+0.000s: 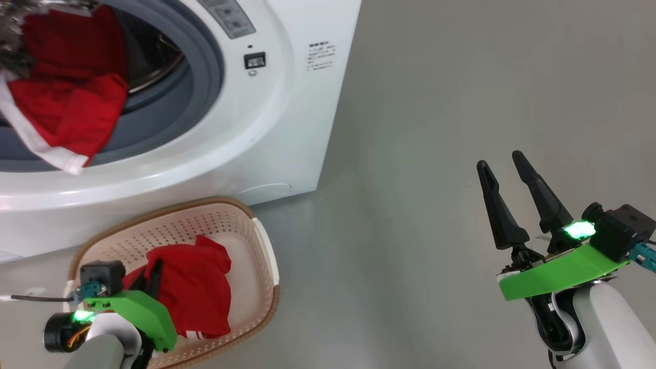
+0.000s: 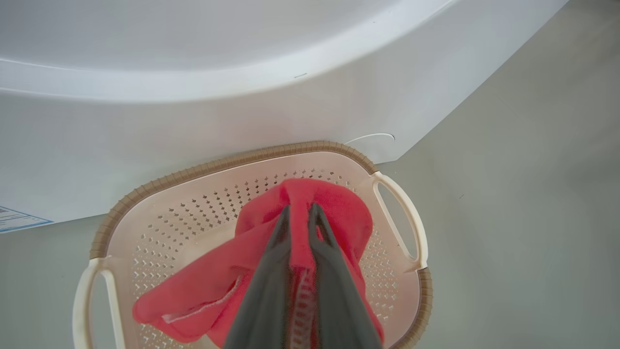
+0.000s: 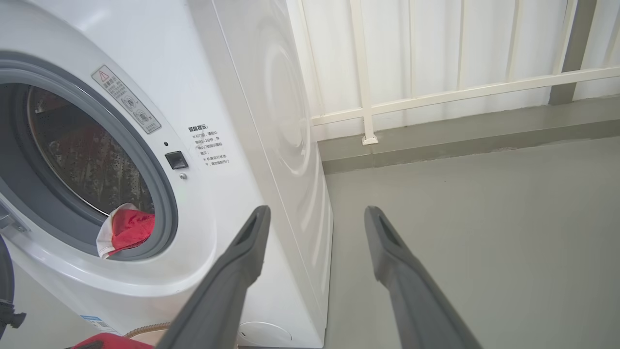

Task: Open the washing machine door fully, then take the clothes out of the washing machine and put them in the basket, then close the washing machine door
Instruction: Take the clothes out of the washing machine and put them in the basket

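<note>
While left hand (image 2: 300, 209) pinches clothes (image 2: 341, 215) in basket (image 2: 232, 162), right hand (image 1: 499, 160) gapes.

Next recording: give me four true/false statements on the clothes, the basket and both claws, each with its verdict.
1. The left claw is shut on a red garment over the basket. True.
2. The right claw holds a garment. False: it is open and empty, above the floor.
3. The washing machine has been emptied. False: red clothes hang in its opening.
4. The basket stands upright on the floor, close against the washing machine's front. True.
</note>
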